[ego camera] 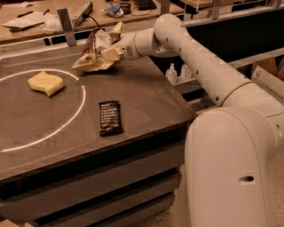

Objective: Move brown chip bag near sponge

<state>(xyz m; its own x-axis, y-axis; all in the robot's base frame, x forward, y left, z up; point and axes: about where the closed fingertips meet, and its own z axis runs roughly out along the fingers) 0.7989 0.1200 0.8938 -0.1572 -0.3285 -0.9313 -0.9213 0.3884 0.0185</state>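
Observation:
The brown chip bag (92,56) is a crumpled brown and tan foil bag with a white patch. It is at the back of the dark table, just right of the white circle line. My gripper (111,42) reaches in from the right. Its pale yellow fingers (111,54) are closed on the bag's right side, and the bag is tilted with its lower edge at the table top. The sponge (45,83), a pale yellow block with wavy edges, lies inside the circle, to the left of the bag and a little nearer the camera.
A flat black bar wrapper (110,117) lies near the table's (146,102) front right part. A white circle line (82,99) is painted around the sponge. A counter with clutter (84,11) runs behind the table. Small bottles (171,72) stand beyond the right edge.

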